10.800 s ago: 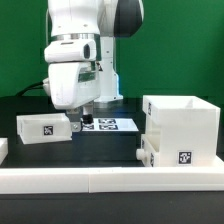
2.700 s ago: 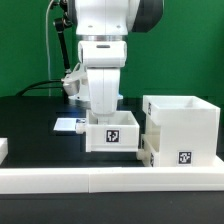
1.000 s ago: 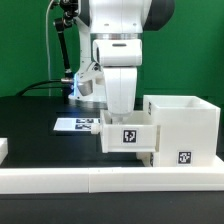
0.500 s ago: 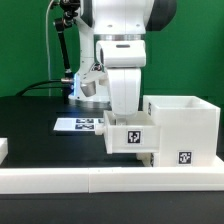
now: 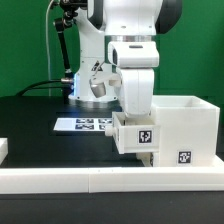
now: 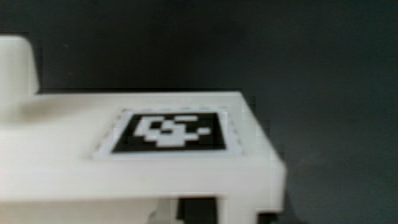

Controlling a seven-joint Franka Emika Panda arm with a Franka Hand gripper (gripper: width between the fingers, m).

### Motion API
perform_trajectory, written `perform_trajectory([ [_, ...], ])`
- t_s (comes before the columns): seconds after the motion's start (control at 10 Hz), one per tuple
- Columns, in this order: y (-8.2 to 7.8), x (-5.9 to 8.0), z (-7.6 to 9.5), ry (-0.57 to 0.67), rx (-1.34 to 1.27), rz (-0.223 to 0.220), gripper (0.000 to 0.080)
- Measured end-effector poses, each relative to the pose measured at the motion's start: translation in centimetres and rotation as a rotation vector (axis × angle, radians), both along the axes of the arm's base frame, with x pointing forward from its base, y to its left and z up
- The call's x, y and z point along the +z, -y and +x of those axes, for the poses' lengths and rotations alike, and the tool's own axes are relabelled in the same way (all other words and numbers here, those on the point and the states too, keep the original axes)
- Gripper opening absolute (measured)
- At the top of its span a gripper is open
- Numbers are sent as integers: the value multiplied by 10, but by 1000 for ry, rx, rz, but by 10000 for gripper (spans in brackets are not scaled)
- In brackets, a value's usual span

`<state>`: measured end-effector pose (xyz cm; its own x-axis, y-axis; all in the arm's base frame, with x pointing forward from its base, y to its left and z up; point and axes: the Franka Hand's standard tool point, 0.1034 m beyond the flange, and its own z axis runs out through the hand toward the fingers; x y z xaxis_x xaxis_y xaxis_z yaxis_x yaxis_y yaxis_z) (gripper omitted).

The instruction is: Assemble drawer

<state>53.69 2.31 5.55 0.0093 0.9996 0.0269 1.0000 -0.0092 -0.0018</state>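
Note:
My gripper [image 5: 135, 120] is shut on a small white open-top tray [image 5: 136, 134] with a black-and-white tag on its front. It holds the tray off the table, partly slid into the side of the large boxy casing [image 5: 186, 122] that faces the exterior view's left. The casing stands at the exterior view's right and carries a tag [image 5: 183, 157] low on its front. The second tray sits below the held one, low in the casing and partly in view. In the wrist view the held tray's tagged face [image 6: 169, 133] fills most of the picture, and my fingers barely show at its edge.
The marker board [image 5: 84, 124] lies on the black table behind the tray. A long low white border wall [image 5: 90, 180] runs along the front. A small white piece [image 5: 3, 149] sits at the exterior view's left edge.
My gripper picked the tray up from the exterior view's left, carried it rightward, and has now pushed it partway into the casing.

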Motion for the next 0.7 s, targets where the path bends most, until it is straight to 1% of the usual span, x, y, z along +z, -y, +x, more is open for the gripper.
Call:
perform_trajectory([
  [0.1, 0, 0, 0, 2, -1, 0, 41],
  [0.2, 1, 0, 0, 2, -1, 0, 117],
  [0.3, 1, 0, 0, 2, -2, 0, 251],
  [0.4, 2, 1, 1, 12, -13, 2, 251],
  [0.5, 2, 4, -1, 30, -25, 4, 452],
  [0.6, 1, 8, -3, 49, -45, 6, 575],
  [0.7, 1, 14, -4, 54, -46, 1, 575],
])
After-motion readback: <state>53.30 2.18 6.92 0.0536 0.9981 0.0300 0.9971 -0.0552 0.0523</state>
